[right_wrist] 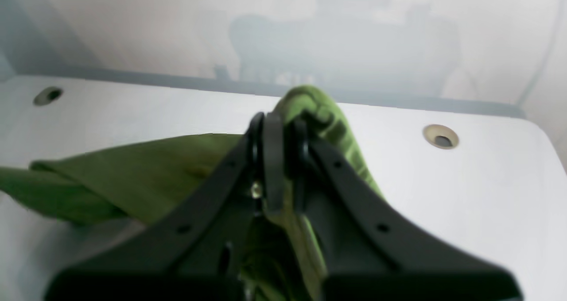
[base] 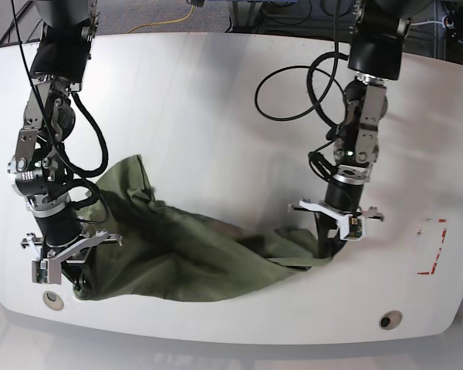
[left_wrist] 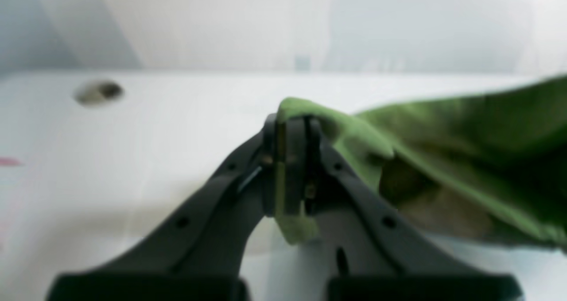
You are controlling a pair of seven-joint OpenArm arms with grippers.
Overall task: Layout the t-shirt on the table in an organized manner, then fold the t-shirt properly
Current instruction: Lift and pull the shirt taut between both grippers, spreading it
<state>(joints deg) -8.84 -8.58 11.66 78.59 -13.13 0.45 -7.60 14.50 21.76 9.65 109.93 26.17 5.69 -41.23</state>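
Olive t-shirt pinched in both closed pincers, left pincer, right pincer, red mark only from base and left wrist

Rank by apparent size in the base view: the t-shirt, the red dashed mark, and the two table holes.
1. t-shirt, by far the largest.
2. red dashed mark.
3. The hole near the right gripper and the hole near the front edge on the other side look alike; no ranking between them.
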